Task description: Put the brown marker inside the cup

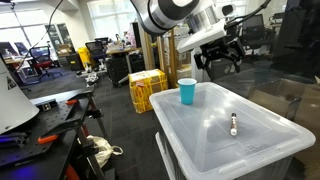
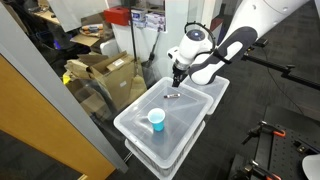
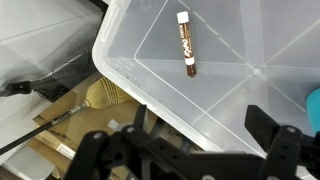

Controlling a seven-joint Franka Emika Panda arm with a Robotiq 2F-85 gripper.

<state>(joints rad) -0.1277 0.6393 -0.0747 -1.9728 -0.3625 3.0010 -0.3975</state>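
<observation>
The arm's hand (image 1: 220,60) hangs in the air above the far edge of the counter (image 1: 262,142), which is really the flat lid of a clear plastic tub. Its two fingers (image 3: 141,122) are spread wide apart with nothing between them, as the wrist view shows: only the lid's edge and what lies beyond it in the gap.

The brown marker (image 1: 234,124) lies flat on the counter, out in the open, touched by nothing. In the wrist view the brown marker (image 3: 185,45) sits towards the top of the picture, its pale end pointing away from the hand and its dark end nearer to it, well clear of both fingers. In an exterior view the marker (image 2: 173,96) lies on the lid just below the hand (image 2: 177,80).

The cup (image 1: 187,91) stands upright near a corner of the counter, well apart from the marker. In an exterior view the cup (image 2: 157,119) shows its open mouth; I cannot make out anything inside. At the right edge of the wrist view only a sliver of blue (image 3: 314,106) shows.

On the floor beyond the tub there is a yellow crate (image 1: 147,88), and some cardboard boxes (image 2: 105,72) sit close beside it.
</observation>
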